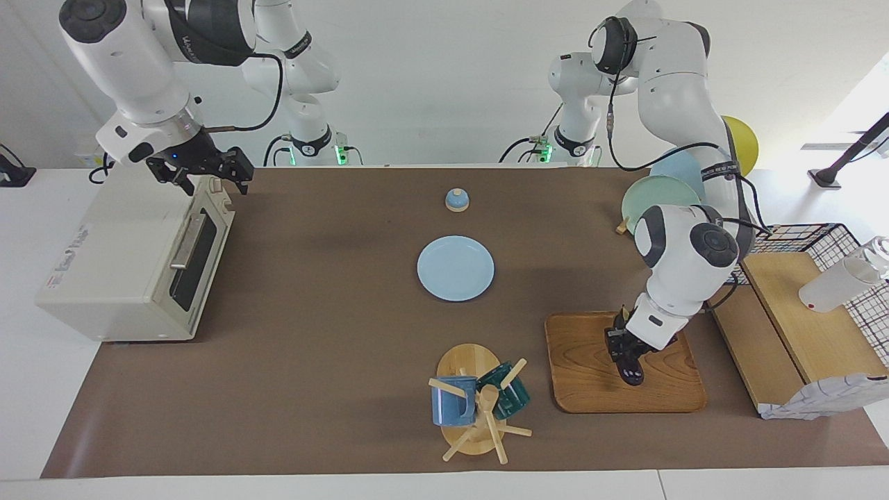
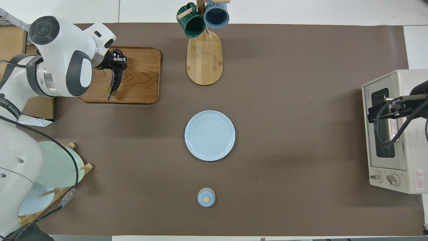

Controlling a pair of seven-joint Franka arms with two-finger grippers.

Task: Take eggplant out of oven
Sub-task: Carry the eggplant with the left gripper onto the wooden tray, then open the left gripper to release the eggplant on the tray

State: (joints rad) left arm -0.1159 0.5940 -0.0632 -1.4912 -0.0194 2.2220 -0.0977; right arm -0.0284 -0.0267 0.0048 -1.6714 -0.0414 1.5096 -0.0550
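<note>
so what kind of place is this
Probably a robot lab set up as a mock kitchen: a toaster oven, a mug tree and a blue plate sit on a brown mat between two arms.

We see oven cut by overhead view's edge. We lose eggplant upper part inside left gripper. Beside oven, right gripper finger gap wide open.

A brown mat covers the white table; a plain white wall rises along its robot-side edge.
</note>
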